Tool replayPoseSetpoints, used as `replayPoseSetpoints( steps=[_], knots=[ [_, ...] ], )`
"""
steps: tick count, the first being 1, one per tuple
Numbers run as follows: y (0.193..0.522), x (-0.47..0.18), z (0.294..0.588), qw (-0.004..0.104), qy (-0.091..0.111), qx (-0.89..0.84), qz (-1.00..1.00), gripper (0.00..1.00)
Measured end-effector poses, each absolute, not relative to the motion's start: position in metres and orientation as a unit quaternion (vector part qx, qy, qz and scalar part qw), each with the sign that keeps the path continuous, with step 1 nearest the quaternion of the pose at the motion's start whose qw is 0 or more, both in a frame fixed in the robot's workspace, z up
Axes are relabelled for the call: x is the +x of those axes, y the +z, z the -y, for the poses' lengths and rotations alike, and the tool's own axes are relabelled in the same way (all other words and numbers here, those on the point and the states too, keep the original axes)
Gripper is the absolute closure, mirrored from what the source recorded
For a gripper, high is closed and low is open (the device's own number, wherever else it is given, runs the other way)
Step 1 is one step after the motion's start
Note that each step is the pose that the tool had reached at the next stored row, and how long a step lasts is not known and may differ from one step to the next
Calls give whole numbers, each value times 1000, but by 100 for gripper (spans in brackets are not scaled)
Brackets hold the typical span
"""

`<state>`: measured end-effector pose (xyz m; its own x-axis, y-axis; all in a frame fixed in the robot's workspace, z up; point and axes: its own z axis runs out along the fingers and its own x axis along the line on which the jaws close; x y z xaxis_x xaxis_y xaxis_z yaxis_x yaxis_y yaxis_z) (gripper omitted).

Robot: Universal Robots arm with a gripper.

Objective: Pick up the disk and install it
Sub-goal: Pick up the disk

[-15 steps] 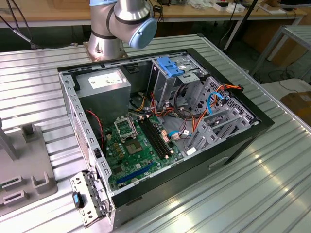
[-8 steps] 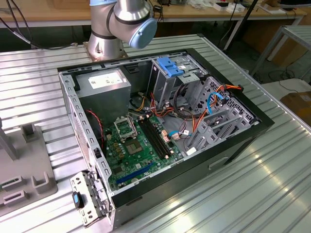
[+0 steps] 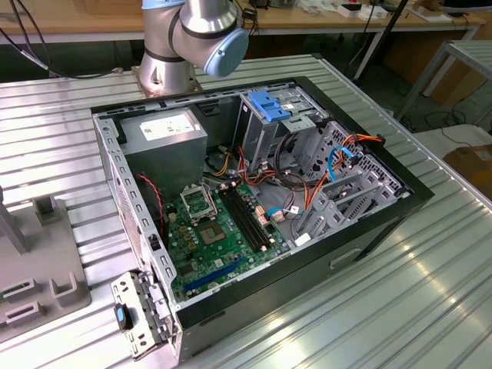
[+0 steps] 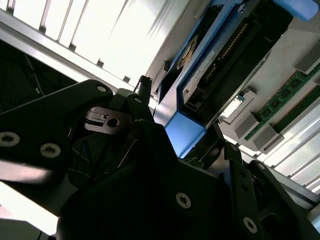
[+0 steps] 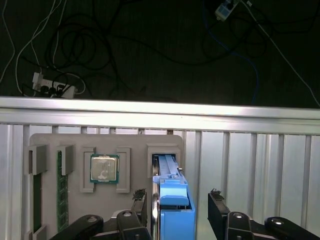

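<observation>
The disk [image 5: 174,192], dark with bright blue carrier rails, stands on edge in a slot of a grey holder tray [image 5: 75,200]. My gripper [image 5: 177,197] hangs over it, open, with one dark finger on each side of the blue end. One finger [image 5: 140,200] is close against the disk and the other stands a small gap away. In the second wrist view the disk [image 4: 200,75] runs away from the gripper [image 4: 181,104], its blue end cap between the fingertips. The open computer case [image 3: 384,223] lies on the ribbed metal table in the exterior view.
The tray also holds a processor chip [image 5: 104,168] and memory sticks [image 5: 62,192]. Inside the case are a motherboard [image 3: 215,231], a grey power supply box [image 3: 165,134], a drive cage with a blue latch piece [image 3: 269,104], and loose cables. The arm's base [image 3: 184,46] stands behind the case.
</observation>
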<state>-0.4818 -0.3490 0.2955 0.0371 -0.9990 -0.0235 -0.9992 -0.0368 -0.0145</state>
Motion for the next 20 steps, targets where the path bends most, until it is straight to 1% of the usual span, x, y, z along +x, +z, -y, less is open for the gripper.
replayPoseSetpoints(
  steps=[18, 20],
  knots=[
    [292, -482, 349, 13, 3, -720, -694, 40],
    [297, -482, 349, 13, 3, -720, -694, 40]
  ],
)
